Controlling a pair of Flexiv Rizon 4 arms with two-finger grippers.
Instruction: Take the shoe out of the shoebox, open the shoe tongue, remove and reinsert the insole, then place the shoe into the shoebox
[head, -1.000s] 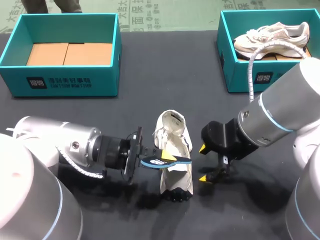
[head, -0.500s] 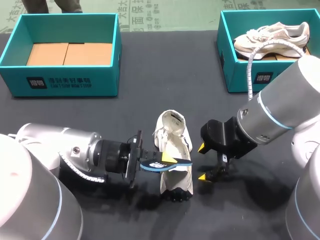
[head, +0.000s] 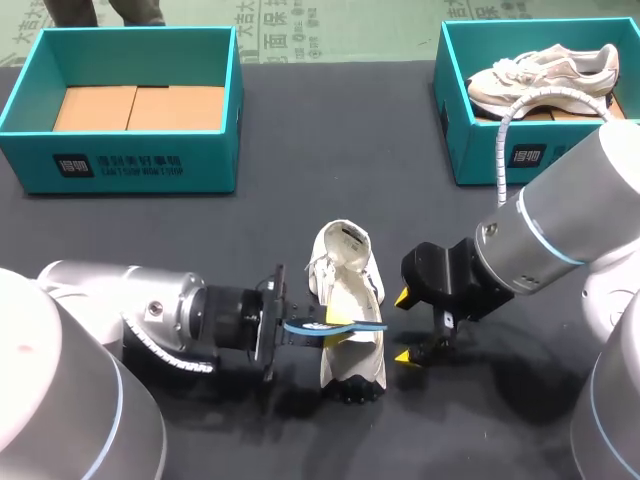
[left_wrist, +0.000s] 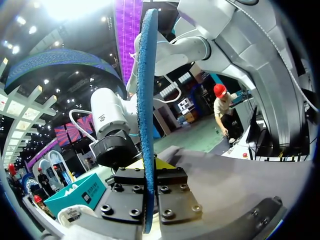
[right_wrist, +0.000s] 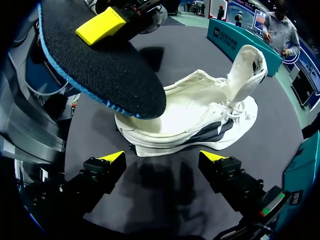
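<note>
Left pincer (left_wrist: 146, 175) clamps the thin, blue-edged insole (left_wrist: 146, 90); right pincer (right_wrist: 161, 159) gapes beside the white shoe (right_wrist: 200, 112).

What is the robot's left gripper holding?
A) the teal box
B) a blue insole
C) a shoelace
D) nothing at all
B: the left gripper has both fingers pinched on the blue insole, which sticks out over the white shoe on the table.

Left hand (head: 330, 322) clamps the insole (head: 368, 325) edge-on; right hand (head: 404, 326) hangs opposite, fingers spread wide
</note>
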